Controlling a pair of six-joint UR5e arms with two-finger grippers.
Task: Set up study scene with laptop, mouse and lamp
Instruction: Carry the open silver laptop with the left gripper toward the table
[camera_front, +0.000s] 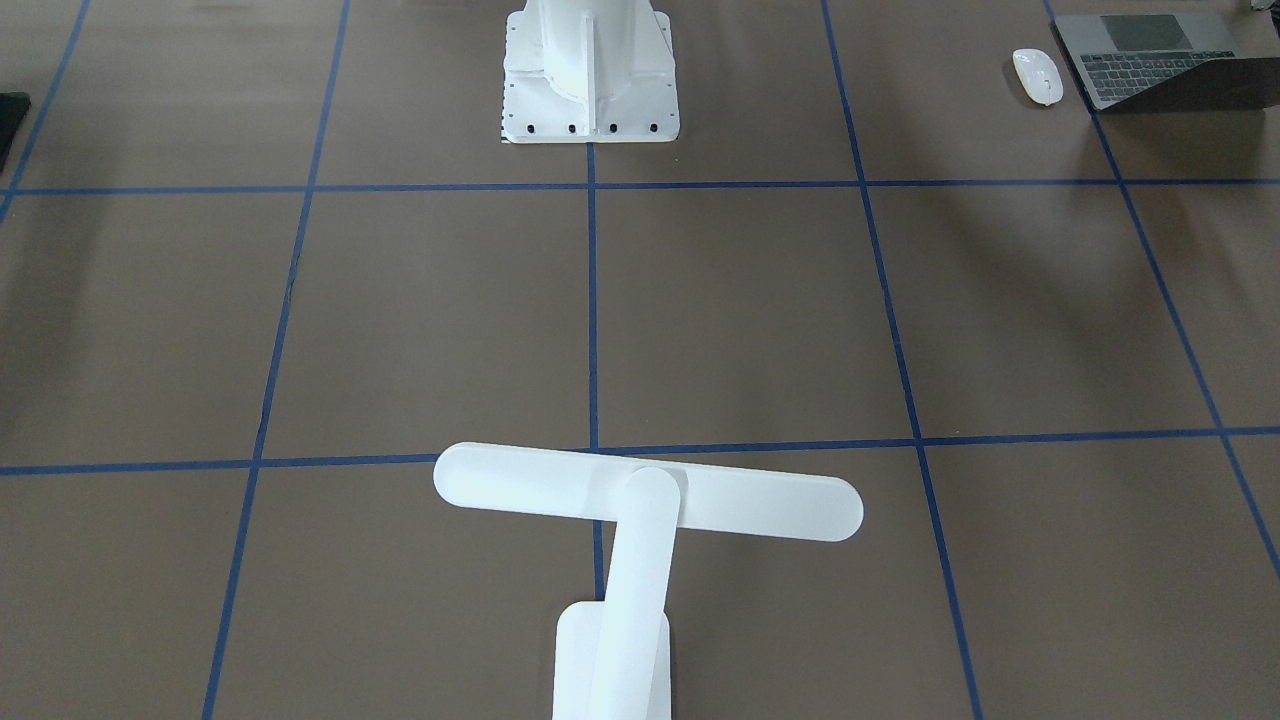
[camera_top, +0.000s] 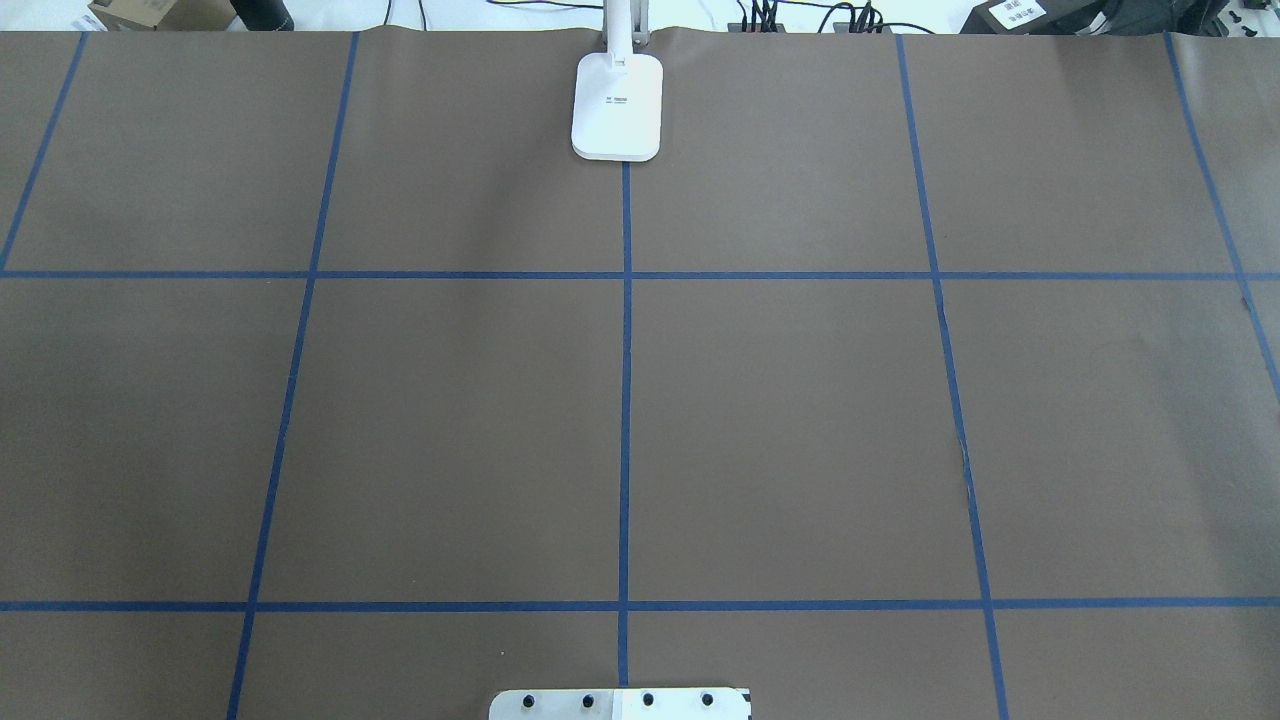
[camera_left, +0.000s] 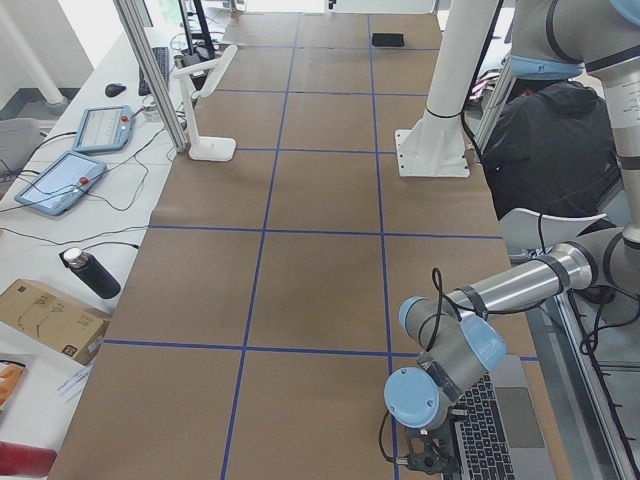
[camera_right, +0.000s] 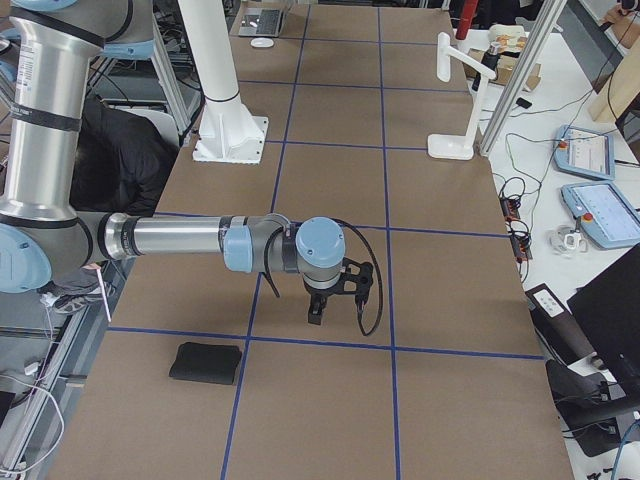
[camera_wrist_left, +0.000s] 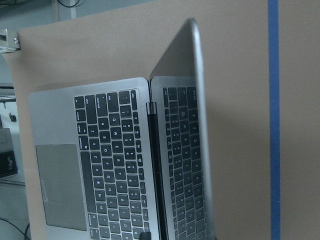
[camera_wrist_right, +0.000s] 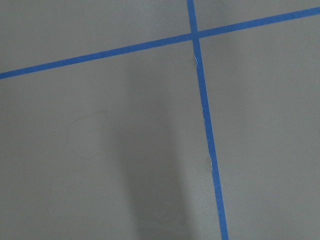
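Fingers of the left gripper (camera_left: 425, 462) hang over the open laptop (camera_wrist_left: 100, 150). I cannot tell if they are spread or pressed together. Same for the right gripper (camera_right: 335, 308), low over the brown table (camera_top: 800, 420). The white mouse (camera_front: 1037, 76) lies just beside the laptop. The lamp (camera_front: 648, 500) stands well apart.

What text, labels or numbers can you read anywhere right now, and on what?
Slim dark-grey metal laptop: white key legends, turned sideways, too small to read.
White T-shaped desk lamp, rectangular base: small dark print, too small to read.
White label on black box, overhead view's top right: blurred.
Nothing reads clearly.
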